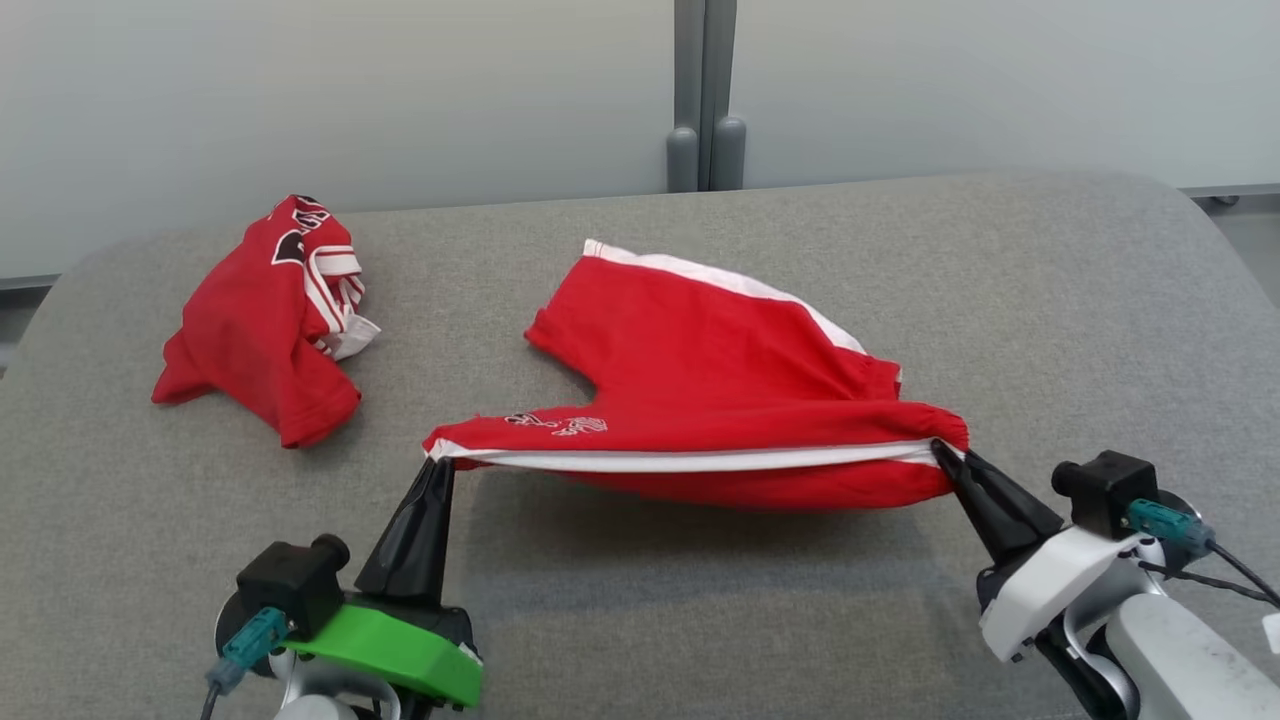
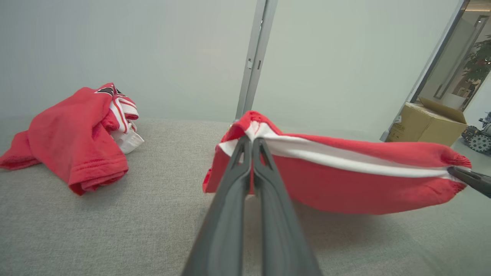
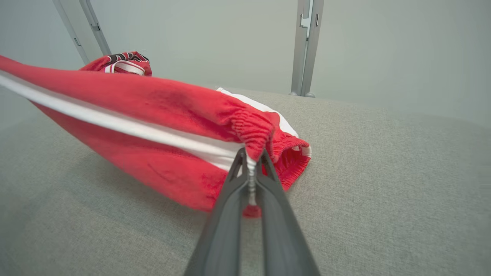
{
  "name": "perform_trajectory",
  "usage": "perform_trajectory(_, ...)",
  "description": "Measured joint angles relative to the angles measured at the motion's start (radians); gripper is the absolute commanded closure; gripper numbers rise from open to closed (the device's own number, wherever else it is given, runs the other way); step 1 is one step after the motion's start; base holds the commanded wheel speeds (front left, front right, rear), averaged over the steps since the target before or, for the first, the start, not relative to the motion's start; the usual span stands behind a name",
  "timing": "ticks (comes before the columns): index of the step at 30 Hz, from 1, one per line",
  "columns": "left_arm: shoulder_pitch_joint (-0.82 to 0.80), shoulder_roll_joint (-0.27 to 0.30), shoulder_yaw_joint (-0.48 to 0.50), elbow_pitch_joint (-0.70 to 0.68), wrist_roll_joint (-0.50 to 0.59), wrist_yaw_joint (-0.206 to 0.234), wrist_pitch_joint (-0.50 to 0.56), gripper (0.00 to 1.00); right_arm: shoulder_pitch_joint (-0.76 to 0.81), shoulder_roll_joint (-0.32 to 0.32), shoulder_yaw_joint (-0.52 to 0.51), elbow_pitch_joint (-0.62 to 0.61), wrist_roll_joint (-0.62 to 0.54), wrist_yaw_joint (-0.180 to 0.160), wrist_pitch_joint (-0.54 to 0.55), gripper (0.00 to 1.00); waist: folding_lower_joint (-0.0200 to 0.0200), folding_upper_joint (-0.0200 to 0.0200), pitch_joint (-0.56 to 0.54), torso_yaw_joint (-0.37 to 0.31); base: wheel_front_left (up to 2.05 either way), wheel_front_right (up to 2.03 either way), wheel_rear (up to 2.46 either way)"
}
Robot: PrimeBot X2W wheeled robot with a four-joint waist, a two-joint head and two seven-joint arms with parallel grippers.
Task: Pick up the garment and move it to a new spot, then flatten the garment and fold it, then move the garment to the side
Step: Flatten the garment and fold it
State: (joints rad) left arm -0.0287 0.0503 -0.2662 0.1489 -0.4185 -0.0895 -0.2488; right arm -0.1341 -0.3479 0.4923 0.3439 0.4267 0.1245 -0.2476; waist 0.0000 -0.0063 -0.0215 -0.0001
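Left pincer [image 1: 440,462] and right pincer [image 1: 940,448] are being clamped on both ends of the shorts [image 1: 700,380]; stretch should be kept even, lowered level.

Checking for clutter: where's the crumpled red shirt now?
Head view: the crumpled red shirt lies far left on the grey surface, apart from the red shorts at the centre.

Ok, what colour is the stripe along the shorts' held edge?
White stripe on red shorts; head view shows it best.
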Motion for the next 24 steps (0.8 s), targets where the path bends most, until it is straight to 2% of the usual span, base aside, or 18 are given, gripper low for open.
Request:
perform_trajectory(11, 0.064, 0.002, -0.088, -0.226, 0.069, -0.012, -0.003, 1.00, 0.046, -0.071, -0.048, -0.086, -0.007, -0.011, -0.003, 1.00, 0.0000, 0.0000, -0.030, 0.021, 0.00, 0.00, 0.00)
perform_trajectory(15, 0.124, 0.001, -0.126, -0.233, 0.073, -0.012, -0.003, 1.00, 0.100, -0.077, -0.021, -0.091, 0.005, -0.010, -0.003, 1.00, 0.0000, 0.0000, -0.025, 0.024, 0.00, 0.00, 0.00)
perform_trajectory(19, 0.168, 0.009, -0.117, -0.215, 0.077, 0.001, 0.003, 1.00, 0.137, -0.079, 0.024, -0.091, 0.026, -0.002, 0.019, 1.00, 0.0000, 0.0000, -0.009, 0.025, 0.00, 0.00, 0.00)
perform_trajectory(24, 0.171, 0.048, -0.081, -0.179, 0.080, 0.011, 0.030, 1.00, 0.140, -0.091, 0.045, -0.119, 0.065, -0.001, 0.044, 1.00, 0.0000, 0.0000, 0.019, 0.022, 0.00, 0.00, 0.00)
